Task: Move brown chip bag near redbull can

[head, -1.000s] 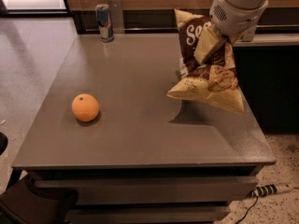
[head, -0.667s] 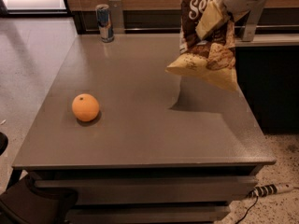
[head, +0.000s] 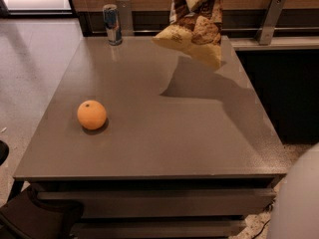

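The brown chip bag (head: 197, 29) hangs in the air above the far right part of the grey table (head: 164, 133), with its top cut off by the upper edge of the view. Its shadow falls on the table below it. The gripper is out of view above the top edge, where the bag hangs from. The redbull can (head: 112, 24) stands upright at the table's far left edge, well to the left of the bag.
An orange (head: 91, 114) lies on the left part of the table. A wooden wall with metal brackets (head: 271, 19) runs behind the table. A white rounded robot part (head: 299, 198) fills the bottom right corner. A dark object (head: 30, 218) sits at the bottom left.
The bag has risen higher above the table and moved left toward the can. The gripper has gone out of view above the top edge.
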Robot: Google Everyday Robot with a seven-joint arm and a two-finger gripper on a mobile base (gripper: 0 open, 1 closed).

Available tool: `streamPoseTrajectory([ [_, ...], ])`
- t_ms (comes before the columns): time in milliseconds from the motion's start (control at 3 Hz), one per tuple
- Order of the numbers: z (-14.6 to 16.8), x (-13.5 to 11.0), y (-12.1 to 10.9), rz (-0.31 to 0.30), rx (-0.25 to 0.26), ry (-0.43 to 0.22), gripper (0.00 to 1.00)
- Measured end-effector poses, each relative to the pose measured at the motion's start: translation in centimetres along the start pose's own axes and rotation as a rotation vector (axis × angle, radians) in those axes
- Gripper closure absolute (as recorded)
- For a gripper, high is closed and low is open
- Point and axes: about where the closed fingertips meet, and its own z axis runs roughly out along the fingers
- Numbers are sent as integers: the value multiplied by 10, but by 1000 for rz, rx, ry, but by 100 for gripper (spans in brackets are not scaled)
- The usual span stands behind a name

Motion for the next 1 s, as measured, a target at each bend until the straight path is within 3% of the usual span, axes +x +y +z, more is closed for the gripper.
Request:
streamPoseTrajectory([
  [333,30,-66,19,101,15,-86,100],
  [1000,49,-71,17,103,45,-63,100],
])
